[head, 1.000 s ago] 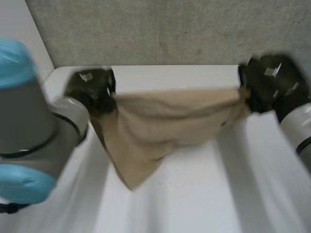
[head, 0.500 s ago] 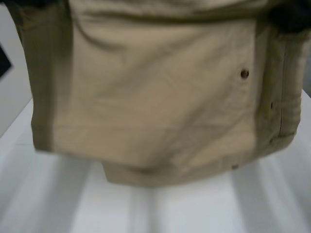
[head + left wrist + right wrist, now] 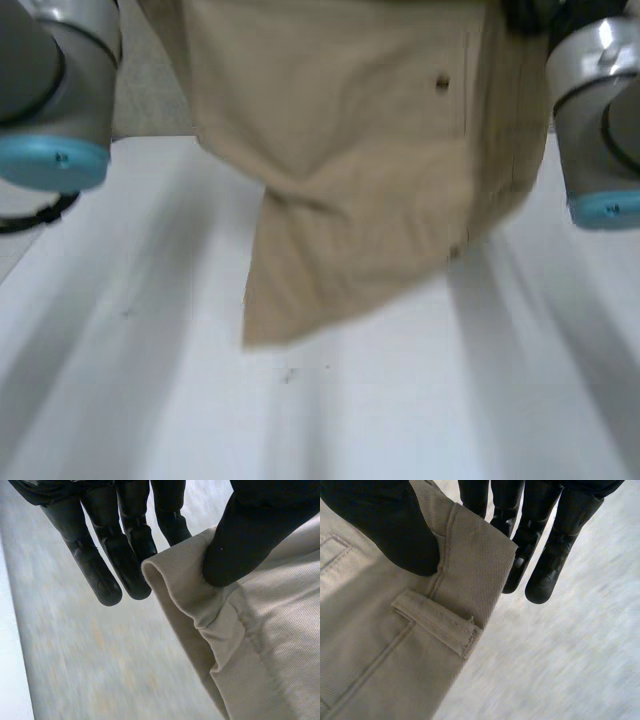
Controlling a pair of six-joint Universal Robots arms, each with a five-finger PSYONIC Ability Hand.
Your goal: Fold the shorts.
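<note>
1. And up they go! A second ago the shorts were stretched low over the far end of the table. Half a second ago they blanketed the head view. Now they look narrower, the dark button has climbed and slid leftward, and the left arm and right arm have swung into the upper corners.
2. Left arm: grey joint and light-blue cap, high beside the cloth's left edge.
3. Left hand: its thumb presses on a stitched hem at the shorts' corner. One finger runs behind the cloth to pinch it, and the others lie straight alongside the fold.
4. The shorts: beige, hanging between the two hands above the table and turned sideways. The long axis runs left to right, leg end to the left, waist to the right. The lowest corner points down and leftward; I cannot tell whether it brushes the table.
5. The button sits high on the right half, beside the vertical seams.
6. Right hand: its thumb clamps the waistband corner just above a belt loop. The fingers are straight behind, with the cloth nipped between them and the thumb.
7. Right arm: joint and blue cap hang close beside the waist edge.
</note>
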